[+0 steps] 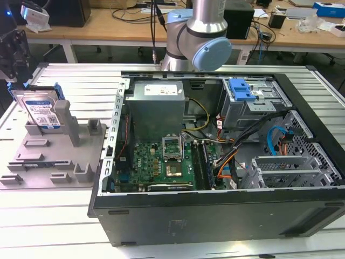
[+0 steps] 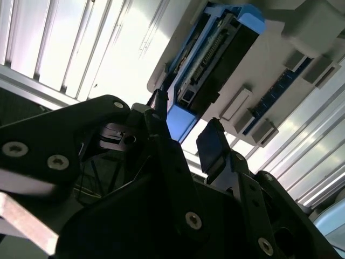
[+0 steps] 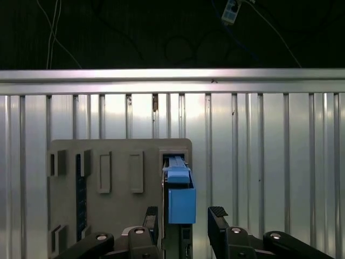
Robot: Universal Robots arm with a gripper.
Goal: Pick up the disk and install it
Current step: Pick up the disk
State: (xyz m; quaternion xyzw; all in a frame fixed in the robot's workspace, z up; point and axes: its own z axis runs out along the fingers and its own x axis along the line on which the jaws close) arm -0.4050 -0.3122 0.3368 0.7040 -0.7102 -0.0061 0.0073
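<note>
On the ribbed metal table [image 1: 48, 226], left in the exterior view, the disk [image 1: 39, 109] leans in a grey holder [image 1: 59, 156], and we judge the gripper [image 3: 184, 211], seemingly open astride it, needs square closing for the pick-up.

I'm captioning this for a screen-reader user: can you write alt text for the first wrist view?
The open hand straddles the blue-framed disk, its fingers on either side and not yet closed on it. The disk stands on edge in a gray holder on a ribbed metal table.
</note>
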